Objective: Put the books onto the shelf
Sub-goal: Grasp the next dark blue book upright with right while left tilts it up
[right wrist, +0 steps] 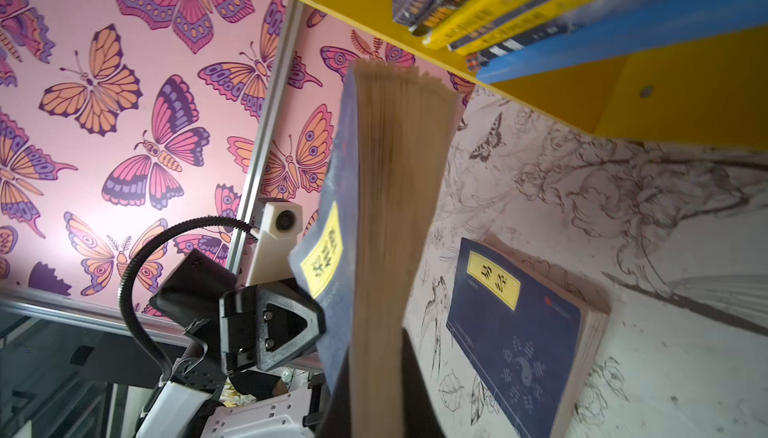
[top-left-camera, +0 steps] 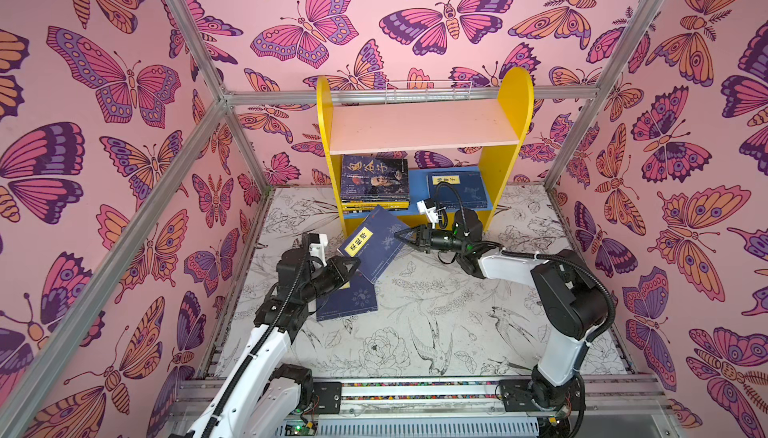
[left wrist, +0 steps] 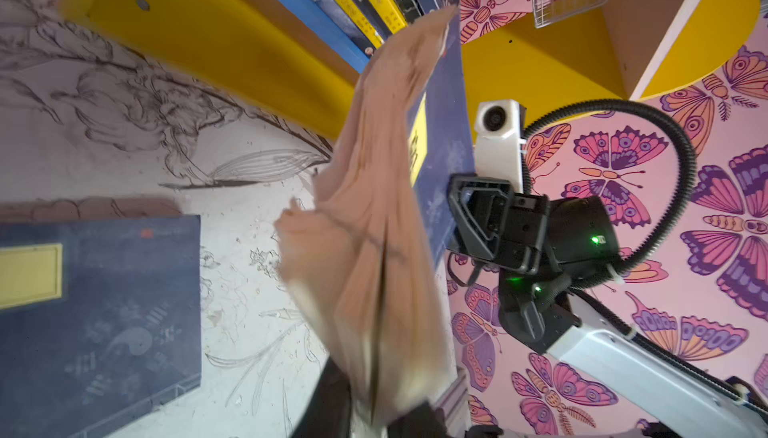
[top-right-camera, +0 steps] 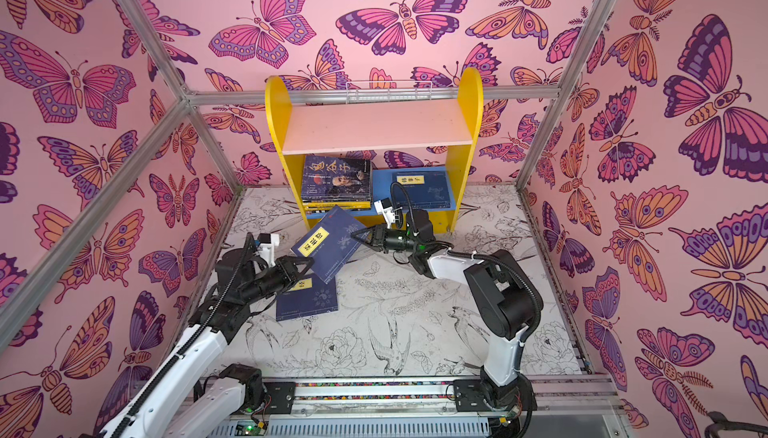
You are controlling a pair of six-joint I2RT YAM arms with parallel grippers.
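We start at the right gripper (top-left-camera: 402,237), whose jaws are clamped on the right-hand edge of a navy book (top-left-camera: 376,240) held tilted in the air in front of the shelf (top-left-camera: 424,132). At the opposite corner of the same book sits the left gripper (top-left-camera: 352,265); its jaws straddle the cover's edge, and we cannot tell whether they still pinch it or stand slightly apart. In the left wrist view the pages (left wrist: 374,228) fan out, tan and blurred, so the book hangs partly open.

This raised book is a thick paperback with a dark blue cover, pale line drawings and a yellow rectangular label bearing black Chinese characters that we cannot read with certainty. Below it, flat on the floral-printed tabletop (top-left-camera: 436,323), lies a second navy book (top-left-camera: 347,303); in the right wrist view its yellow label reads 易经 (right wrist: 494,280), above a yin-yang and trigram motif.

On the shelf's blue lower board (top-left-camera: 417,209), a stack (top-left-camera: 374,184) sits at the left, topped by a dark cover with white brush calligraphy and an old man's face, with yellow and dark spines beneath. A third navy book (top-left-camera: 457,190) with a yellow label lies at the right. The pale pink upper board (top-left-camera: 424,126) spans the yellow side panels.
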